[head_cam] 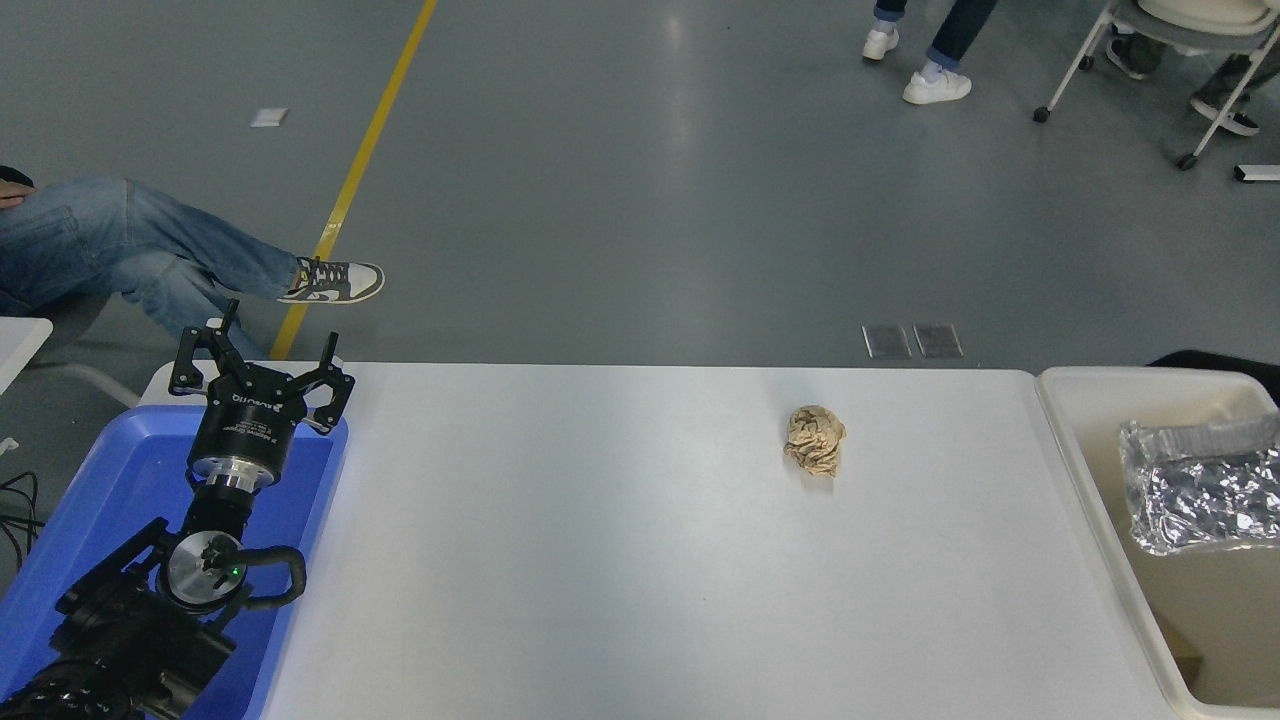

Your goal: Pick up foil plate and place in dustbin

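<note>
Since the shiny, crinkled silver foil plate (1200,498) is still held over the large cream-white plastic dustbin (1085,470), the task is not done yet; the right gripper is out of view, and the parked left gripper (262,372) holds nothing, jaws spread.

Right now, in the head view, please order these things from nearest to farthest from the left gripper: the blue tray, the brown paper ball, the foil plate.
From the left gripper, parked at the lower left:
1. The blue tray, directly under it at the table's left end.
2. The brown paper ball, on the table right of centre.
3. The foil plate, held over the dustbin at the far right.
</note>
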You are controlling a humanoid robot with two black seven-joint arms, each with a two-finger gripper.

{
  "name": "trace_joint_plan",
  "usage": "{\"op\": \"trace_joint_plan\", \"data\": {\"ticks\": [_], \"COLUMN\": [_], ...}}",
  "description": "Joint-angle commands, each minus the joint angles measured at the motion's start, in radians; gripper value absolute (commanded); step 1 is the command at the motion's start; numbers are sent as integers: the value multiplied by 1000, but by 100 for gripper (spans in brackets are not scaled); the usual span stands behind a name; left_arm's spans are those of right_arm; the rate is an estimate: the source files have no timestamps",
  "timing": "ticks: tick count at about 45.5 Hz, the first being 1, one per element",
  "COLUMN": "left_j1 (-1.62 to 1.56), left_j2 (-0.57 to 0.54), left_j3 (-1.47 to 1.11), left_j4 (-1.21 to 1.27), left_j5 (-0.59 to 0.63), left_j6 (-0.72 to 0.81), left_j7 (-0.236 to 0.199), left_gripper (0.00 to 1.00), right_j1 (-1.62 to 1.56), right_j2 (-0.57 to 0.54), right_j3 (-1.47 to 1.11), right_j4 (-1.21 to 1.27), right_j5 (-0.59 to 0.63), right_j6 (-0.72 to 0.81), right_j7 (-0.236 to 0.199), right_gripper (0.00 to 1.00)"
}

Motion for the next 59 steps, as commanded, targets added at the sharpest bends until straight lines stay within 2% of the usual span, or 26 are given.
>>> {"op": "trace_joint_plan", "data": {"ticks": [1, 4, 27, 32, 37, 42, 48, 56, 59], "left_j1": [2, 0, -1, -1, -1, 0, 0, 0, 0], "left_j2": [0, 0, 0, 0, 0, 0, 0, 0, 0], "left_j3": [-1, -1, 0, 0, 0, 0, 0, 0, 0], "left_j4": [0, 0, 0, -1, -1, 0, 0, 0, 0], "left_j5": [-1, -1, 0, 0, 2, 2, 2, 0, 2], "left_j6": [1, 1, 0, -2, -3, -3, -5, -5, -5], "left_j7": [-1, -1, 0, 3, 5, 3, 5, 5, 5], "left_gripper": [100, 100, 100, 100, 100, 100, 100, 100, 100], "right_j1": [-129, -129, -44, 71, 291, 541, 752, 959, 1023], "right_j2": [51, 51, 51, 25, -70, -99, -81, 47, 93], "right_j3": [131, 131, 129, 85, -71, -228, -302, -305, -306], "right_j4": [-31, -31, 21, 176, 392, 607, 782, 824, 828], "right_j5": [6, 6, 6, -6, 0, 15, 72, 294, 383], "right_j6": [-108, -114, -108, -94, -75, 4, 114, 467, 484], "right_j7": [-70, -73, -77, -77, -99, -100, -100, -102, -102], "right_gripper": [34, 100, 100, 100, 100, 100, 100, 100, 100]}}
